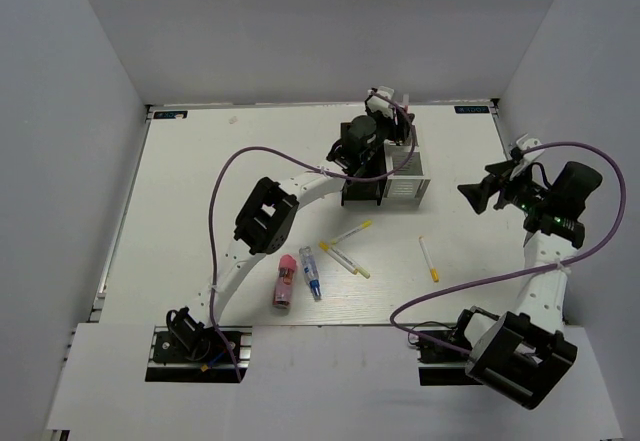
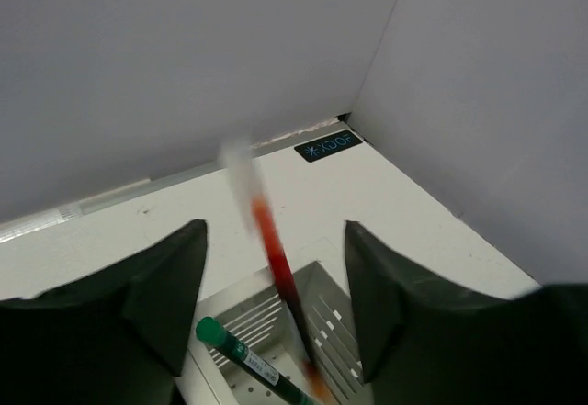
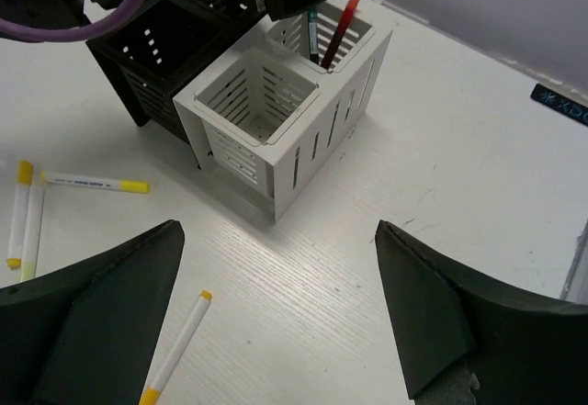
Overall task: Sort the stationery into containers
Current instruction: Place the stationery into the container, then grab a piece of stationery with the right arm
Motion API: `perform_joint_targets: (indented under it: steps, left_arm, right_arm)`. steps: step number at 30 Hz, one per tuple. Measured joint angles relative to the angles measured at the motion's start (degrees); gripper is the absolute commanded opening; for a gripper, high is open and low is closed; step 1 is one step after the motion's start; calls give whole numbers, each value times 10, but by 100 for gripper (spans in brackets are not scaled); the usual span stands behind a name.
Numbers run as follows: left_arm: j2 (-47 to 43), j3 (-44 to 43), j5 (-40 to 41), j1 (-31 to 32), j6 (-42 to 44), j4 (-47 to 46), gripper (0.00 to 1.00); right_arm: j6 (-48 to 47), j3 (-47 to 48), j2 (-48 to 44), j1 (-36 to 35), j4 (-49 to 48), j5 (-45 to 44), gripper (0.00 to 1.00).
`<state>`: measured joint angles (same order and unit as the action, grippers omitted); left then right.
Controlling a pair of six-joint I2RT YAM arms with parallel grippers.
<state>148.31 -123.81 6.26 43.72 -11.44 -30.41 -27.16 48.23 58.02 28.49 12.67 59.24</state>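
Red pen (image 2: 274,267), thin, pale at its upper end and blurred, is leaning between the spread fingers of the left gripper (image 2: 274,230). Its tip is sitting in the far compartment of the white box (image 3: 276,148), beside a green-capped pen (image 2: 241,354). The right gripper (image 3: 276,230) is hovering spread and empty.

A white table (image 1: 200,171) with a faint wood grain fills the floor of the scene. Plain grey walls (image 1: 300,31) close it in on the left, far and right sides. A small black label (image 1: 472,110) with pale teal lettering lies flat at the table's far right corner, and a second label (image 1: 170,114) of the same kind lies at the far left corner. A slim metal rail (image 2: 92,201) runs along the far edge, where table meets wall. A white panel (image 1: 330,371) spans the near edge.
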Motion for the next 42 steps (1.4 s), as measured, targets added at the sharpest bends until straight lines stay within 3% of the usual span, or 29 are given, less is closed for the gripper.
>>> perform_joint_targets:
  steps: [4,12,18,27,35,42]
  left_arm:
    - [-1,2,0,0,0,2,85]
    - [-88,130,0,3,16,7,82]
    - [-292,286,3,22,40,91,84]
    - [-569,417,29,50,37,291,92]
    - [-631,598,79,54,19,452,94]
    - [-671,633,84,55,20,513,97]
  right_arm:
    - [-23,5,20,-1,32,-2,81]
    - [-98,24,36,-46,116,-24,55]
    - [-127,23,87,-165,156,-122,55]
    - [-85,-10,219,-308,153,-334,59]
    - [-32,-61,219,-367,112,-459,59]
    - [-6,-87,212,-388,107,-512,55]
